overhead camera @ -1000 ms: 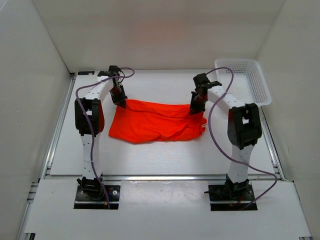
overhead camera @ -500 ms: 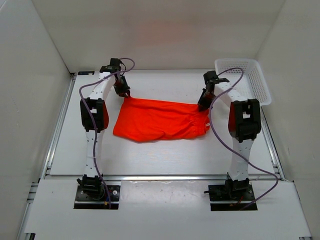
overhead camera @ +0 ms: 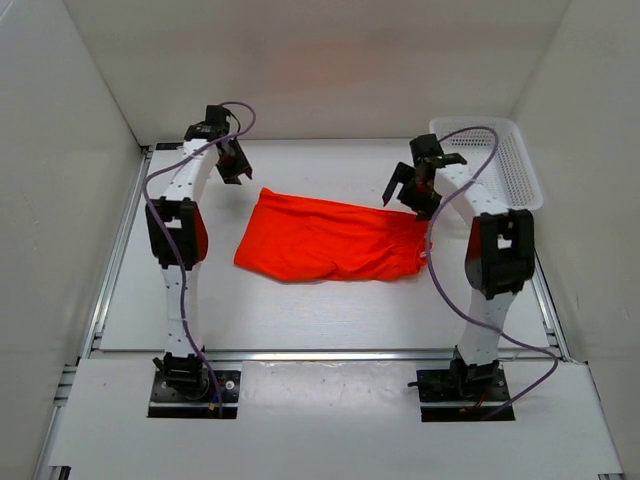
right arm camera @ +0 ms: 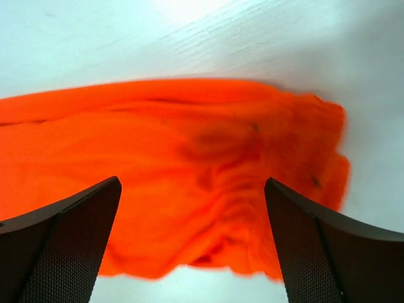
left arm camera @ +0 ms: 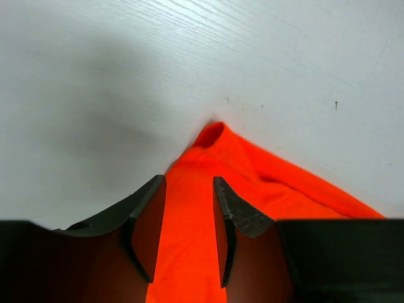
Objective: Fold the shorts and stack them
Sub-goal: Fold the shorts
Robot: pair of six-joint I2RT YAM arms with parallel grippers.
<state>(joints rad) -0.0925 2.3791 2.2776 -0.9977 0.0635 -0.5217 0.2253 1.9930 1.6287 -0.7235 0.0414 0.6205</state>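
One fold, apparently: shorts (overhead camera: 330, 240) lie flat, doubled.
Left gripper (left arm camera: 189, 186): released, corner just beyond the fingertips.
Right gripper (right arm camera: 192, 183): released, wide, waistband beneath.
Remaining: further folds, stacking.

Shorts (overhead camera: 330, 240) soft matt cloth; table (overhead camera: 300, 310) smooth matt; basket (overhead camera: 525, 170) perforated plastic.

The shorts (overhead camera: 330, 240) lie on the table (overhead camera: 300, 315), at its middle. The basket (overhead camera: 505, 165) sits at 2 o'clock from them, at the table's far right corner.
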